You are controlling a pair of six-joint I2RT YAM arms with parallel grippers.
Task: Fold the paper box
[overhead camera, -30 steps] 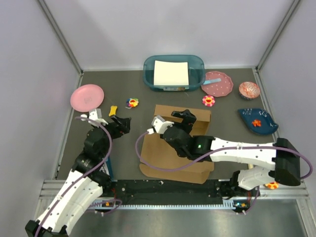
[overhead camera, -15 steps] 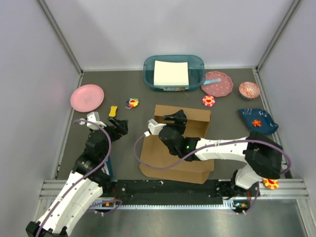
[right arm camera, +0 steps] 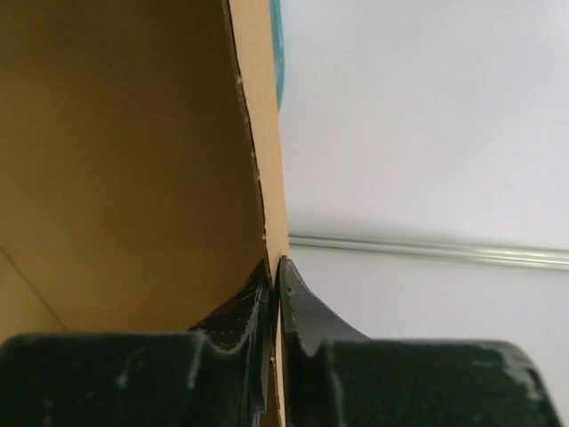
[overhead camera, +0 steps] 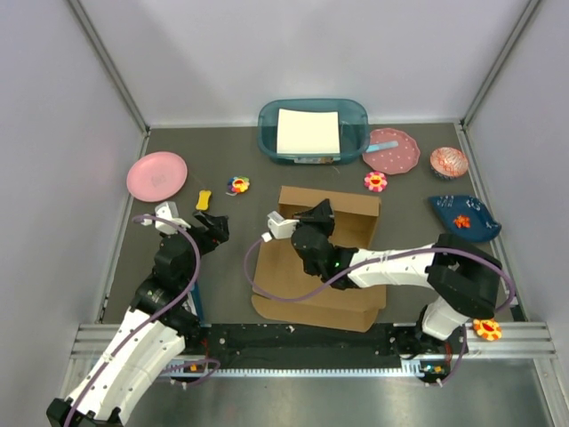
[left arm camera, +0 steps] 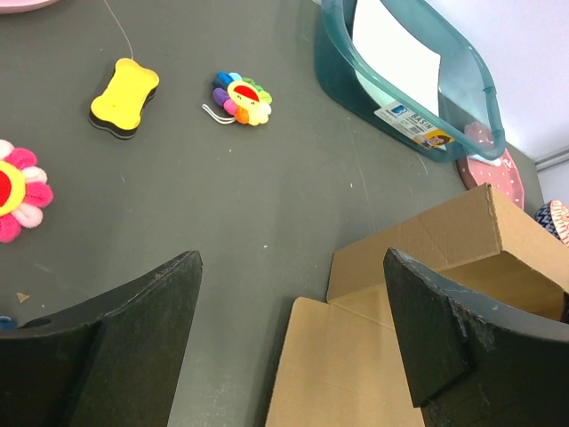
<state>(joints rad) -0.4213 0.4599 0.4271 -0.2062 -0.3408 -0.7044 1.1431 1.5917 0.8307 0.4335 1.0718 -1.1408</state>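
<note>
Dark grey matting covers the bench [overhead camera: 222,151], which is closed in by plain white walls on a metal frame. A teal bin [overhead camera: 267,124] holding a white sheet sits at the far edge, with a pink plate [overhead camera: 156,174] at the left and small toys scattered between them.

The paper box [overhead camera: 286,276] lies at the middle of the bench, its base flat and its far panel standing upright. The right gripper [overhead camera: 318,209] reaches over the base, and its fingers [right arm camera: 244,307] are pinched together on the thin edge of that raised panel. The left gripper [overhead camera: 213,222] hovers just left of the box, fingers spread wide and holding nothing.

The step in hand looks like raising the far wall. Next, the right arm probably needs to swing the panel along its crease without tearing it, while the left comes in to steady the base or lift a side flap.
</note>
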